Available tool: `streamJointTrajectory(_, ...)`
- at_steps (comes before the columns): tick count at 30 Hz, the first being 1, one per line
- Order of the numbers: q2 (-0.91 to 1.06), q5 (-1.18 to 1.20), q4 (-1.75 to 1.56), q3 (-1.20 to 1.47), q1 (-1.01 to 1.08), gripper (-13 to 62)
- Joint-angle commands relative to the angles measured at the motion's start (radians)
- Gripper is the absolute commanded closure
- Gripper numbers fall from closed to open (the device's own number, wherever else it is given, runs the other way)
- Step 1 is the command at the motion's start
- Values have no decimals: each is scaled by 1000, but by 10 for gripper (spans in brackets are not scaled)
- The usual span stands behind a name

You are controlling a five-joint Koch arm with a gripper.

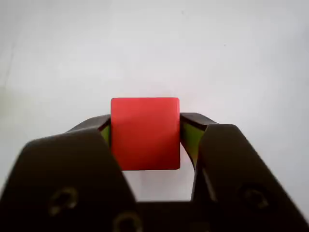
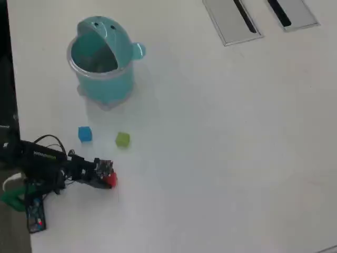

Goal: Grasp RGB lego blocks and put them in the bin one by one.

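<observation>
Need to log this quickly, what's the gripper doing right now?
Gripper: jaws closed on the red block.

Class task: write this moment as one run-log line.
tool: shut on red block | blue block, green block: on table | bin: lid open

The wrist view sits just behind the pincer [image 1: 145, 140], looking along its two dark jaws at very close range, so the red block [image 1: 145, 133] between them fills the middle against the bare white desk [image 1: 154, 43]. The overhead view looks down from high up on the whole desk [image 2: 221, 147], the arm entering at its lower left. Both views share only the pincer [image 2: 108, 180] and its red block [image 2: 110, 181].
</observation>
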Motion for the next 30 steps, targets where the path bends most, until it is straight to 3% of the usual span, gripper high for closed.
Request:
streamJointTrajectory(1, 26, -2, -83, -31, -14, 379)
streamJointTrajectory(18, 290, 127, -95, -75, -242, 379)
streamJointTrajectory(30, 324, 216, -91, -393, -561, 386)
